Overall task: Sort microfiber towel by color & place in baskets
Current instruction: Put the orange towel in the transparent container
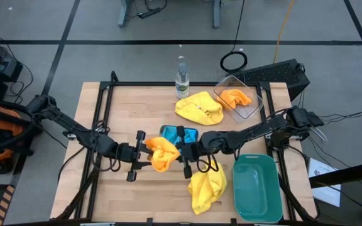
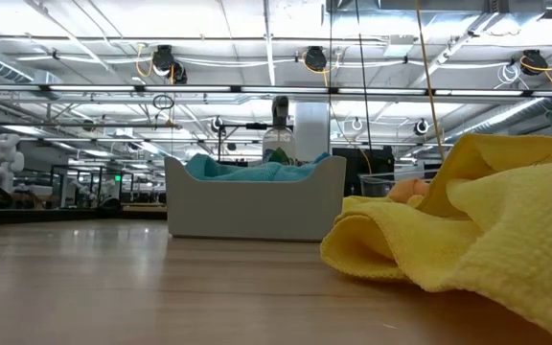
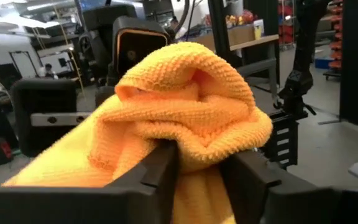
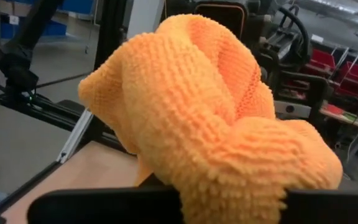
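Note:
My left gripper is shut on an orange towel above the table's middle. My right gripper is right up against the towel's other side, and the bunched towel fills its wrist view. A blue towel lies in the pale basket just behind. One yellow towel lies at the far middle, another at the near middle. A second orange towel lies in the clear basket. The dark green basket stands near right. My left gripper pinches a bunched wad of the orange towel of several layers between its two fingers. The fingers come level from the table's left. The towel is lifted clear of the table, bulging past the fingertips, with a loose part hanging down.
A clear bottle stands at the table's far edge. The table's left half is bare wood. A black frame runs along the table's edges.

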Motion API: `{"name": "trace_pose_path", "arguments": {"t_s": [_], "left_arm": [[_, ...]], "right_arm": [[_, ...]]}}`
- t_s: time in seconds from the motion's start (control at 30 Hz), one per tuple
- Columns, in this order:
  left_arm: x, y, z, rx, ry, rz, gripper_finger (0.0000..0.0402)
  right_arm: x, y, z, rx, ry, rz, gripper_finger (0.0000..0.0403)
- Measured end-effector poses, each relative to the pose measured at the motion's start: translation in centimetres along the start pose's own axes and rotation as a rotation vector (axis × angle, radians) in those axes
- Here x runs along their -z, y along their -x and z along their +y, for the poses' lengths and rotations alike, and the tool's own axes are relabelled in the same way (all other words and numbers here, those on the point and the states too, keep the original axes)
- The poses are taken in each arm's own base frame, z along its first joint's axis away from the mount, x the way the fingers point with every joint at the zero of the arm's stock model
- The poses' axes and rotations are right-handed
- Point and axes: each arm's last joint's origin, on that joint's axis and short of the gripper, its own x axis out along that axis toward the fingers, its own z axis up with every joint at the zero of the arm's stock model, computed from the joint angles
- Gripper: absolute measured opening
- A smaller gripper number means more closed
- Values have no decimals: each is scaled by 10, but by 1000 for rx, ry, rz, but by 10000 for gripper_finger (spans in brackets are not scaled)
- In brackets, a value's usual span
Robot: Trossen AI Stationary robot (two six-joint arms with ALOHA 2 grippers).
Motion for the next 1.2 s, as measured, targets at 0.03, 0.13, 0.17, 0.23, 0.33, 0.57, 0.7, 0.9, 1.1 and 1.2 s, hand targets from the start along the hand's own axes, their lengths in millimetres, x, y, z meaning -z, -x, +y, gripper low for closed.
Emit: {"name": "trace_pose_path", "arguments": {"t_s": [0.03,0.13,0.17,0.23,0.33,0.57,0.7,0.9,1.1,1.2], "left_arm": [[1,1,-1,-4,-2,13,136],[4,4,-7,0,-17,64,163],[5,5,-7,-8,-22,80,168],[3,8,-8,-45,-13,81,174],[2,9,-9,-63,19,89,176],[7,9,-8,-97,16,132,176],[-6,7,2,-210,-83,30,176],[-5,5,14,-267,-106,31,176],[6,3,22,-295,-37,106,176],[13,3,25,-303,-23,166,176]], "right_arm": [[-1,1,0,3,-1,11,22],[-9,7,1,83,-1,46,28],[-13,11,0,120,4,60,27],[-20,17,-2,190,9,90,24],[-25,28,-1,232,28,176,23],[-52,72,-9,258,-18,310,27],[-61,96,-18,265,-66,365,28],[-62,123,-24,299,-83,494,29],[-55,134,-24,308,-150,596,29],[-50,137,-23,315,-176,644,29]]}}
